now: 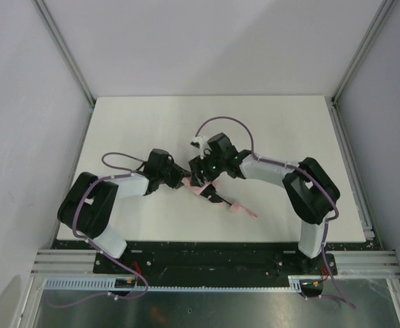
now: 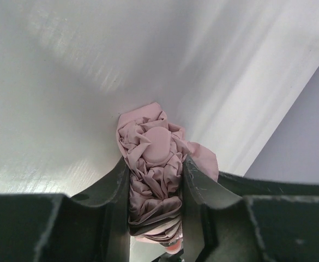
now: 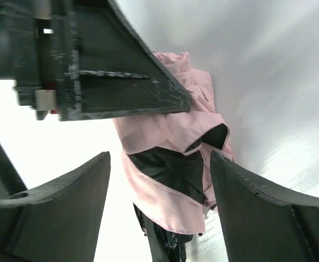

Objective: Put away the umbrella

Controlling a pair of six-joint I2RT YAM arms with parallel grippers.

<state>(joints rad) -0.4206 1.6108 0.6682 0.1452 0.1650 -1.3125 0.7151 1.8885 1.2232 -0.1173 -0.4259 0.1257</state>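
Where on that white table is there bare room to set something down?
Crowded: the middle, where the left arm and right arm meet over the umbrella. Beyond them, the far half of the table up to the back wall is bare.

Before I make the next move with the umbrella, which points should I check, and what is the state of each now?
1. Left gripper shut on the umbrella: ok.
2. Right gripper open around the fabric: ok.
3. Fabric gathered compactly: not ok, loose folds hang out.
4. Both grippers clear of each other: cannot tell, they are very close.
5. Shaft fully collapsed: cannot tell, hidden by fabric.
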